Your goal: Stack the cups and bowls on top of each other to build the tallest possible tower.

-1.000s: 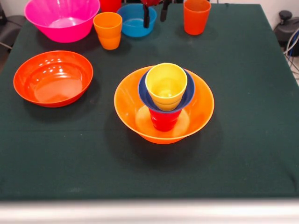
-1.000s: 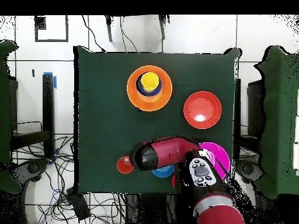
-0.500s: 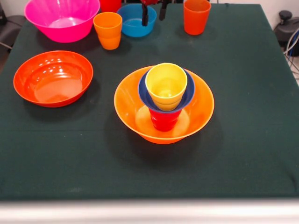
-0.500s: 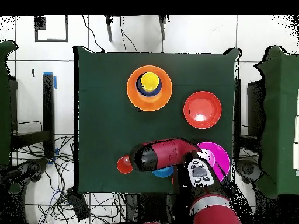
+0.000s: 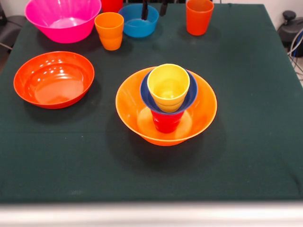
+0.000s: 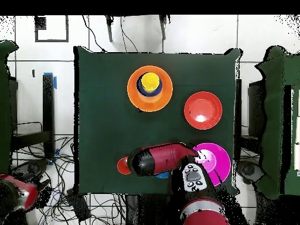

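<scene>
- Dark green cloth covers the bench point(image 5: 246, 142), and pale floor tiles with loose cables show around it in the overhead view.
- Near the middle of the bench stands the tower point(image 5: 166, 101): a wide orange bowl point(image 5: 130, 111) at the base, a red cup point(image 5: 165, 122) inside it, a small dark blue bowl point(image 5: 146, 94) on the cup, and a yellow cup point(image 5: 168, 86) on top.
- The top of the red cup is hidden by the blue bowl above it.
- To the left, apart from the tower, lies a shallow orange-red bowl point(image 5: 53, 79).
- Along the far edge stand a pink bowl point(image 5: 63, 19), cut off at the top, an orange cup point(image 5: 109, 30), a light blue bowl point(image 5: 135, 24) and a darker orange cup point(image 5: 199, 16).
- A red thing point(image 5: 111, 4) behind the orange cup is mostly cut off.
- Only two dark fingertips of the hand point(image 5: 154, 8) show at the top edge, over the light blue bowl, spread apart with nothing between them.
- From overhead the red arm point(image 6: 161, 159) covers the hand and most of the light blue bowl.
</scene>
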You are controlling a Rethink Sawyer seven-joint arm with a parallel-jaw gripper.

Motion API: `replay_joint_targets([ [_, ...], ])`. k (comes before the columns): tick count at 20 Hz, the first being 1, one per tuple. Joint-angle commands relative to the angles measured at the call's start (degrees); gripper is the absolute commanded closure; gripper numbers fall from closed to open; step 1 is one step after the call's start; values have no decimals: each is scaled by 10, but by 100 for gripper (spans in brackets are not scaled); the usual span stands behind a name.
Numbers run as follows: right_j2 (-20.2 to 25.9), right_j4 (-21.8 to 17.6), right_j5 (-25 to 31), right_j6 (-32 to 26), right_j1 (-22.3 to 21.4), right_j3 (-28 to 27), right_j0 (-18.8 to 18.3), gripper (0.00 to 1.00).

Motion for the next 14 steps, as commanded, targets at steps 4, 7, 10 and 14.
replay_joint_targets([
  [4,-1,27,-11,126,33,27,27,0],
  [7,-1,24,-25,138,43,31,35,0],
  [10,6,14,-48,140,57,34,32,0],
  [14,13,3,-75,138,78,34,29,0],
])
